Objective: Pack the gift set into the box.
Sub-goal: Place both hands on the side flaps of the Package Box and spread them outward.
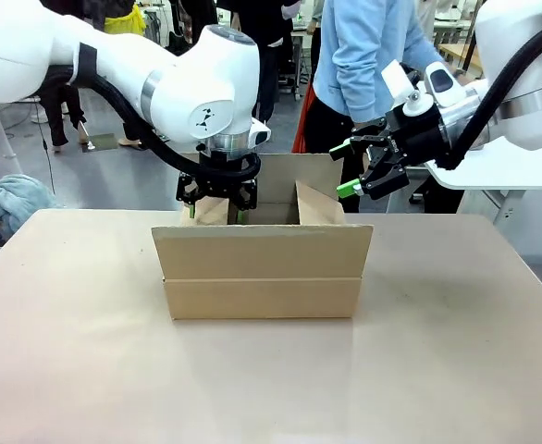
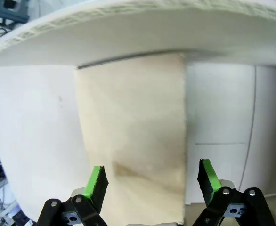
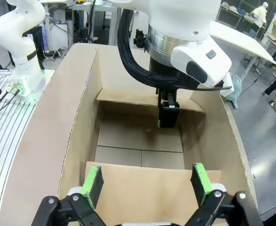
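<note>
1. At the middle of the worktop (image 1: 86, 351) the box (image 1: 262, 268) stands open, with its long near flap upright.
2. From the right wrist view its floor (image 3: 138, 141) lies bare, so we judge the gift set is not yet packed and the flaps are not yet closed.
3. At the box's 10 o'clock end, the left gripper (image 1: 217, 213) has its jaws apart astride the end flap (image 2: 133, 122). We cannot tell whether a pad touches it.
4. At 2 o'clock, the right gripper (image 1: 345, 168) hovers above the other end flap (image 3: 142, 193) with its jaws apart and holding nothing.
5. At 12 o'clock a person (image 1: 363, 55) in light blue stands behind.
6. We read no print on the carton.
</note>
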Available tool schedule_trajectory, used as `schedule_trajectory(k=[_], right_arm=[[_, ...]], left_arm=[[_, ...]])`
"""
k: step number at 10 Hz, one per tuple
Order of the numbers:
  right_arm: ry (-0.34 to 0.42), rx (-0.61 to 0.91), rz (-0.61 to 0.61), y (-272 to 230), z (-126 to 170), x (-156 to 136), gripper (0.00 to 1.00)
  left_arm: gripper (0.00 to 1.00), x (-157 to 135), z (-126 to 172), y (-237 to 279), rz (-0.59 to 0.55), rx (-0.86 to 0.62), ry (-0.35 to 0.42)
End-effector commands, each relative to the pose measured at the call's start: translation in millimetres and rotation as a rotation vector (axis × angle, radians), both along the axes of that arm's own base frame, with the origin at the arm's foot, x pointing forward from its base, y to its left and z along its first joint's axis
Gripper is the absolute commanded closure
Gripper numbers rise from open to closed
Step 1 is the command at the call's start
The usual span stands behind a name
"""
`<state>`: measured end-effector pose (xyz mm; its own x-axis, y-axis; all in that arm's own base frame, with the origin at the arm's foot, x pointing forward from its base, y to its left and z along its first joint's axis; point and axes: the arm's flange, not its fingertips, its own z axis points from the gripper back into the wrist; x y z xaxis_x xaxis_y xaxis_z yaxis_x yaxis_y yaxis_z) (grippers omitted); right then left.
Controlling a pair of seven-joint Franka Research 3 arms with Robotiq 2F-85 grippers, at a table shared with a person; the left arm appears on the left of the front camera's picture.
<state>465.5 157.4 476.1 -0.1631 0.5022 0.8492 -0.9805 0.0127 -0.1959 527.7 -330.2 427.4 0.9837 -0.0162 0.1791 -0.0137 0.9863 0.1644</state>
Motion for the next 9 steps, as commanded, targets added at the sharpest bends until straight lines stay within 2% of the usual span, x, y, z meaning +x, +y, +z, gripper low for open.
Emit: schedule_trajectory(k=[1, 4, 7, 9], right_arm=[[0.004, -0.007, 0.004, -0.1, 0.9, -3.2, 0.00], [0.004, -0.007, 0.004, -0.1, 0.9, -3.2, 0.00], [0.004, -0.007, 0.004, -0.1, 0.9, -3.2, 0.00], [0.004, -0.007, 0.004, -0.1, 0.9, -3.2, 0.00]], left_arm=[[0.00, -2.3, 5.8, 3.2, 0.037, 0.077, -0.135], [0.00, -4.0, 17.4, 20.1, 0.043, 0.152, -0.187], [0.00, -16.9, 48.4, 40.4, 0.034, 0.175, -0.249], [0.00, -13.5, 61.7, 58.1, 0.056, 0.203, -0.257]])
